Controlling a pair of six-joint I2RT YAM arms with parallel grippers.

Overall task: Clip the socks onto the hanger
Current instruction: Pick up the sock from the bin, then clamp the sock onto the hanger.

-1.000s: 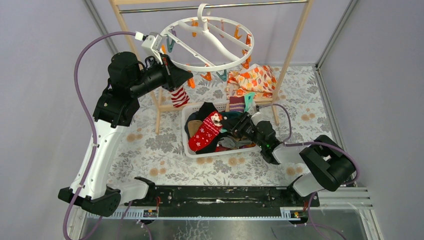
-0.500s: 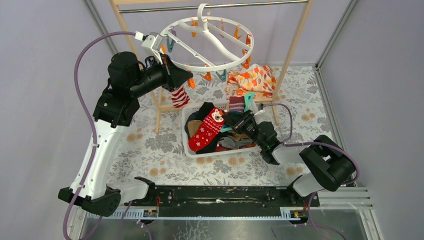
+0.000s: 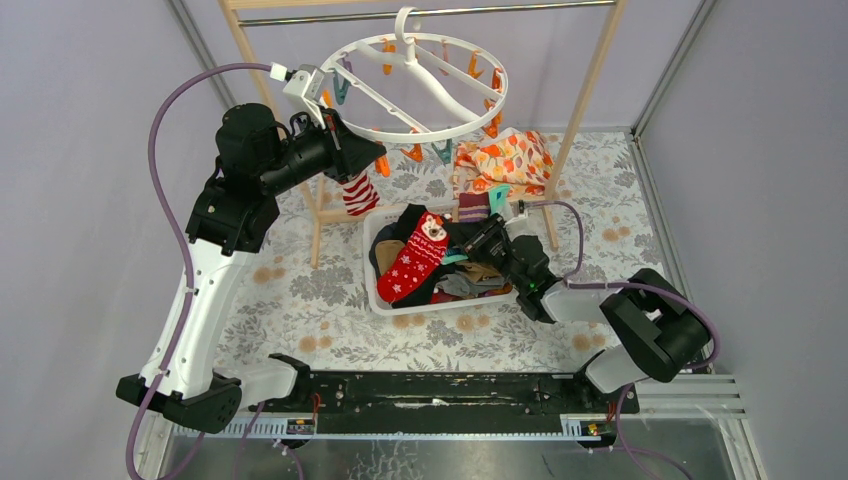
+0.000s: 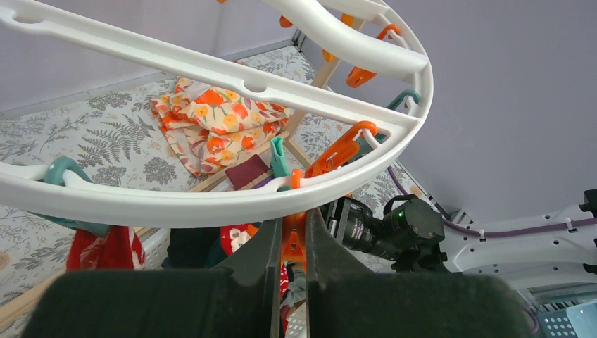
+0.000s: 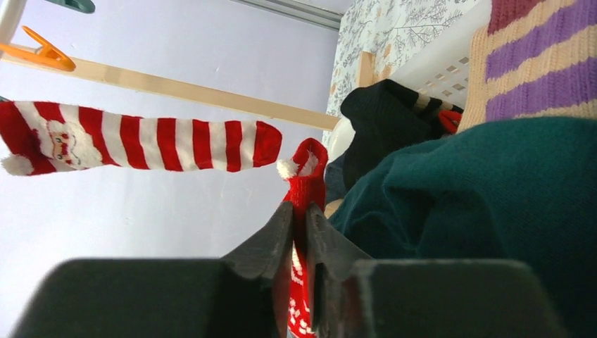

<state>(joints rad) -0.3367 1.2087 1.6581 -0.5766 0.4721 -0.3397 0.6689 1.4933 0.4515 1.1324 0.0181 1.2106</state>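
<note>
We've got the left gripper (image 4: 294, 225) pinching an orange clip (image 4: 291, 243) on the hanger (image 4: 211, 204), and the right gripper (image 5: 299, 220) nipping the red patterned sock (image 5: 308, 166) at the basket (image 3: 372, 264).

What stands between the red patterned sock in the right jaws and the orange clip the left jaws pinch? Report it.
Nothing visible blocks it. From the red patterned sock up to the orange clip is open air; the striped sock hangs just beside that clip, and the hanger ring sits above.
</note>
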